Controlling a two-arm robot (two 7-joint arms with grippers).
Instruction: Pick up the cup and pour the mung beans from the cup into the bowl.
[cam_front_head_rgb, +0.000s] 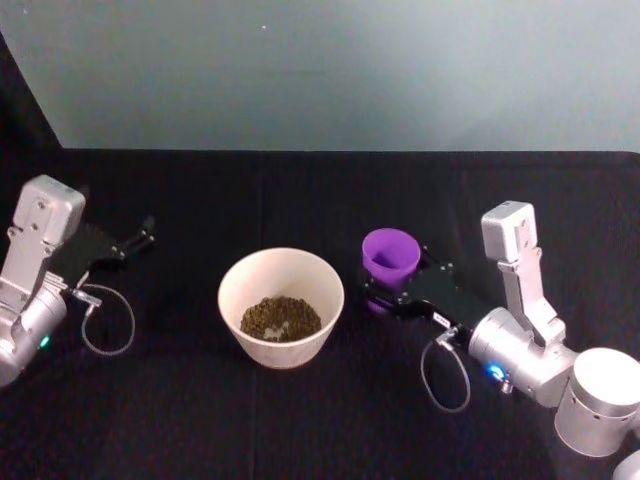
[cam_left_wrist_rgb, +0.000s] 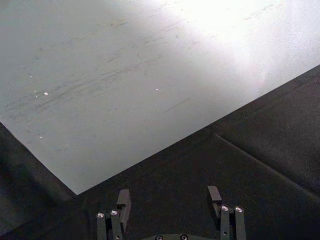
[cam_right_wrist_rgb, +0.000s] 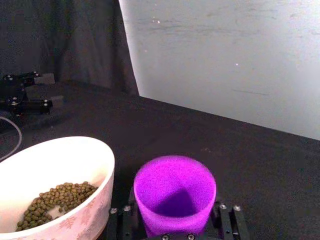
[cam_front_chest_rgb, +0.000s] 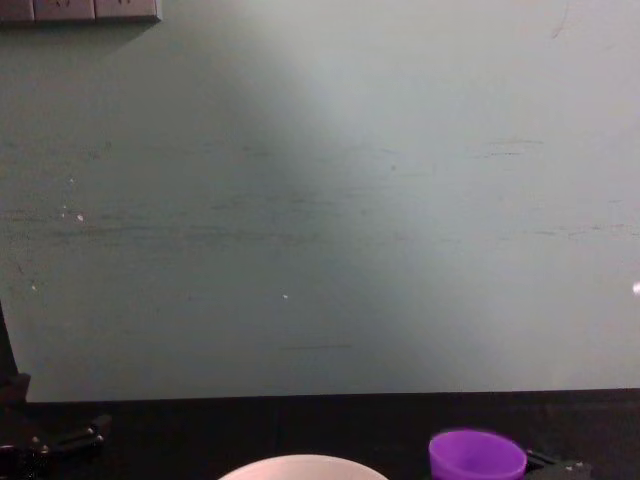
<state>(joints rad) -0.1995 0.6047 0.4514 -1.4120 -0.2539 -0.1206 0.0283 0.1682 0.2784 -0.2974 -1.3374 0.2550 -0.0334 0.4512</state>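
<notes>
Nearest the head camera, black cloth covers the bench, with open room all around. At far left the left hand hovers wide open and empty, well apart. The wide round white bowl at centre holds green mung beans. Just right of it, upright and apparently empty, the small bright purple plastic cup sits between the right hand's opening fingers.

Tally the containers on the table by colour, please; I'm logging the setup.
Purple: 1, the cup, upright between the right claw fingers.
White: 1, the bowl, holding mung beans.
Total: 2 containers.
</notes>
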